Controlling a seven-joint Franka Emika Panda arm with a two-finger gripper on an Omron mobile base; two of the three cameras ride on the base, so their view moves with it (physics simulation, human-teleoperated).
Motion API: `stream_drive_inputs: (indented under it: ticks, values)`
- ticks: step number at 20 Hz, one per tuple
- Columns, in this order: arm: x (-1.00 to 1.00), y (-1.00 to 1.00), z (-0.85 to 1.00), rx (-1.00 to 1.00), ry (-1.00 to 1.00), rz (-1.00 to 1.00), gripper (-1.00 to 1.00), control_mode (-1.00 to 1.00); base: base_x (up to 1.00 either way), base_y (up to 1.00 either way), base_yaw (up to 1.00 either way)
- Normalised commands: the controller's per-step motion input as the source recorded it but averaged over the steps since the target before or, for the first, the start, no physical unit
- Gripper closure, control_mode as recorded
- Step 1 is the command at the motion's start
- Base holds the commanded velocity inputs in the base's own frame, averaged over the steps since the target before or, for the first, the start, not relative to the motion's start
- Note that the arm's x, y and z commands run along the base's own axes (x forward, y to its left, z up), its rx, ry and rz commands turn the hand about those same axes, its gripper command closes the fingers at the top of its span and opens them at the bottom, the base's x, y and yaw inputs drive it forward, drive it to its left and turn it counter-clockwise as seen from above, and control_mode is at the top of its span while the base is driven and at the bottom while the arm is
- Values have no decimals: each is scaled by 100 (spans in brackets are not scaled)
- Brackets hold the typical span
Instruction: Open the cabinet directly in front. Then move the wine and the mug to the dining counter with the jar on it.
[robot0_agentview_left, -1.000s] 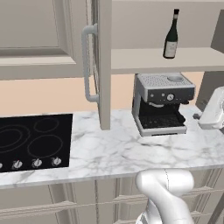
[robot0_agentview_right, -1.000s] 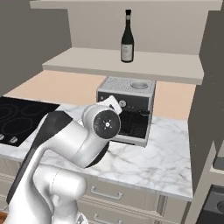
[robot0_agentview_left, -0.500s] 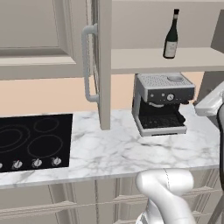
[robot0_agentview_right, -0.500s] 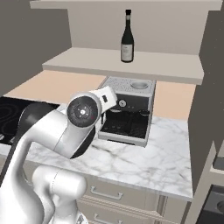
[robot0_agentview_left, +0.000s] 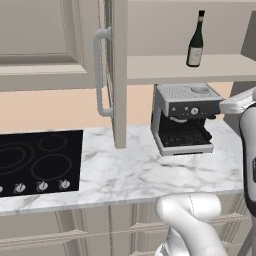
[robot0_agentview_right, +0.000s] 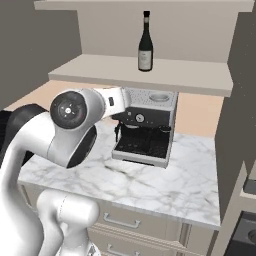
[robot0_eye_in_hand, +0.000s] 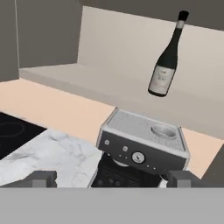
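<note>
Dark glass, the wine (robot0_eye_in_hand: 166, 61) stands above the coffee machine (robot0_eye_in_hand: 142, 151). The gripper (robot0_eye_in_hand: 111, 178), jaws spread wide, could topple it if it comes in crooked.

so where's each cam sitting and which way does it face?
Left base view: behind the arm's left, facing the open cabinet, cooktop and coffee machine; arm rises lower right.
Right base view: behind its right, facing the wine on the shelf; arm fills lower left.
Hand view: on the hand, rolled, facing the wine; open claw at bottom.
All share wine and coffee machine.
</note>
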Motion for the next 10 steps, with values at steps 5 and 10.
stream_drive_inputs:
  ticks: [5,10]
  values:
    - [0,0,38,13,0,-17,-100,-100,0,0,0]
    - [0,0,24,12,0,-8,-100,-100,0,0,0]
